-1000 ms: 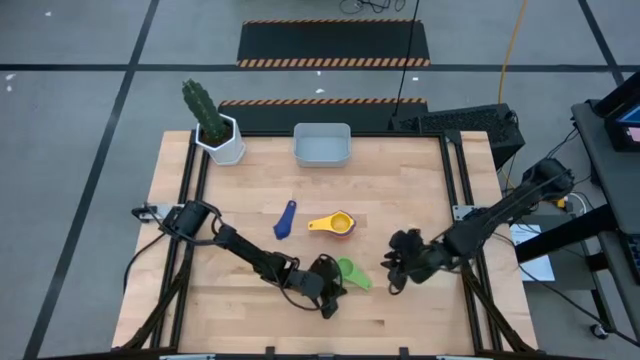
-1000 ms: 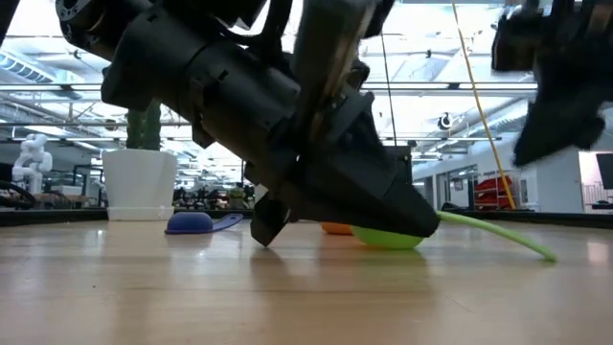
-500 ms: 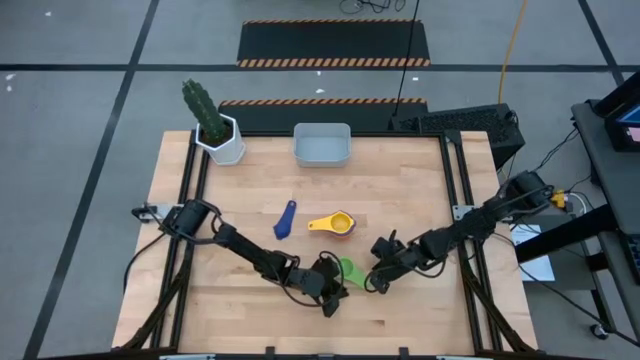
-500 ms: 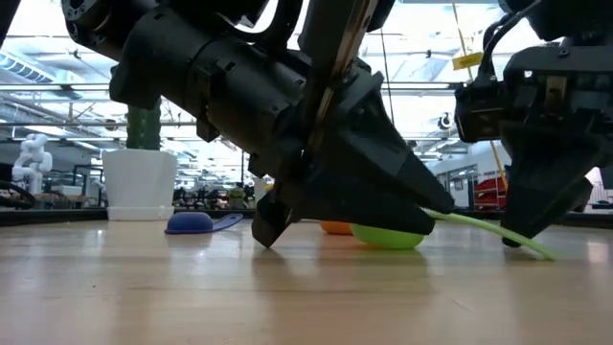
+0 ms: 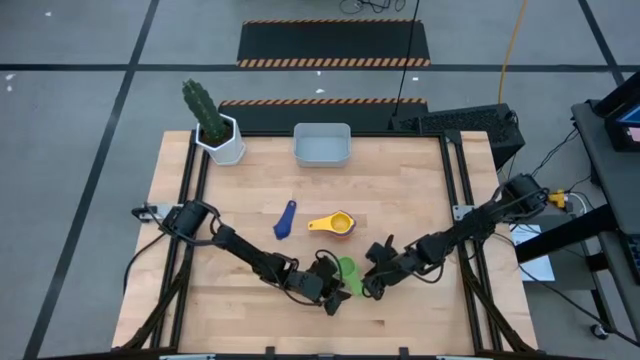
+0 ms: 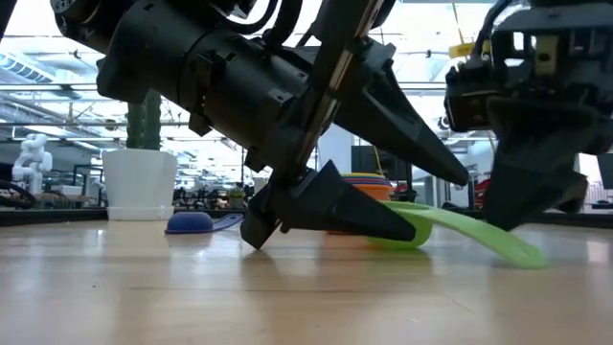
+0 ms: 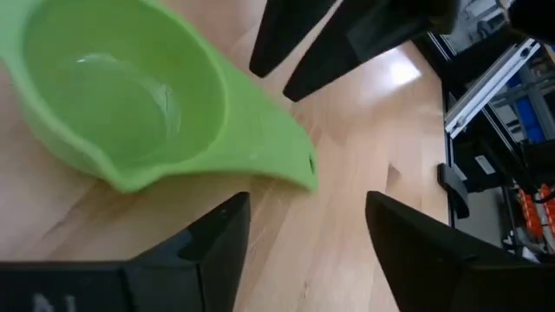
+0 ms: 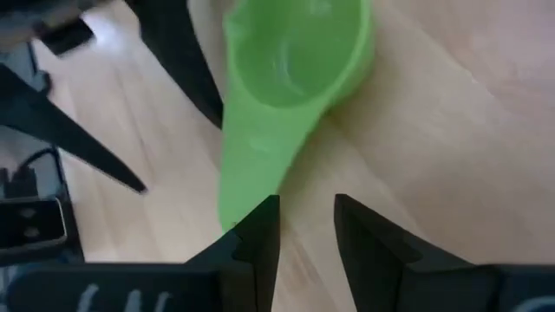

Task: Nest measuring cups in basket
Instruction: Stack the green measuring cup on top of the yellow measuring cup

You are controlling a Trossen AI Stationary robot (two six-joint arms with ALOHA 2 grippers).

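The green measuring cup [image 5: 346, 271] lay on the table [image 5: 420, 200] right between the two grippers, bowl up, its flat handle [image 8: 251, 165] running toward the right gripper [image 5: 368, 281]. That gripper's fingers [image 8: 257, 238] stood a narrow way apart, and the handle's end reached just to their tips, one finger at the handle's tip; no squeeze on it could be seen. The left gripper [image 5: 335, 291] sat on the cup's other side, its fingers [image 7: 217, 234] spread wide and empty, the cup just beyond their tips. In the low view the green cup [image 6: 421, 225] rested on the wood with both dark grippers low over it.

Farther out from the grippers, toward the table's far edge, the yellow and orange cups [image 5: 338, 224] sat nested together, with the dark blue cup [image 5: 284, 222] beside them. The basket [image 5: 321, 145] stood well apart at the far edge, and the white cactus pot [image 5: 222, 138] stood near it at the corner.
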